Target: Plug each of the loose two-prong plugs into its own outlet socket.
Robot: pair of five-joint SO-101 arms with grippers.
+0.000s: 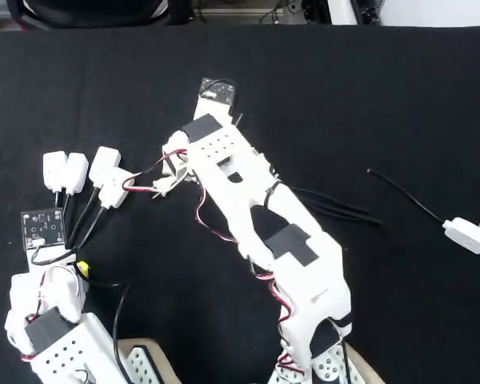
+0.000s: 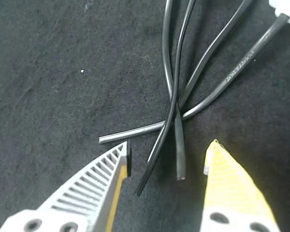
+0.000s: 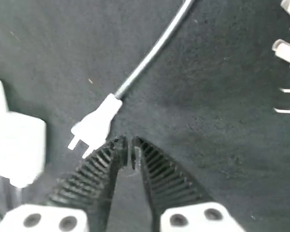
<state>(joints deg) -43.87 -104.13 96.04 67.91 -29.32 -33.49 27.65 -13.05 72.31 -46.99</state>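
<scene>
My right claw (image 3: 129, 144) is pressed together low over the black table (image 1: 400, 96), and I see nothing held between its tips. A small white plug (image 3: 94, 128) lies flat just beside one tip. Whether they touch, I cannot tell. Its two prongs face a white socket block (image 3: 14, 150) close by but apart from it, and its pale cord (image 3: 154, 48) runs off the other way.

My left claw (image 2: 169, 145) is spread wide, with one yellow finger (image 2: 232, 188) and one grey. Between them on the table lie the cut ends of several black cords (image 2: 170, 72), which cross one another just ahead of the tips. Neither finger grips them. In the high view those cords run from that claw up to four socket blocks (image 1: 104, 164) near the table's left side. Two of them touch side by side, a third sits just right of them, and a fourth lies a little nearer my right claw.

A second plug (image 1: 466, 234) sits in a socket block well apart from both arms, near the table's right edge, with the block's thin black lead (image 1: 404, 194) trailing up and to the left. More loose wires (image 1: 340, 212) lie beside my right arm (image 1: 280, 232). The plug by my right claw lies loose on the table.
</scene>
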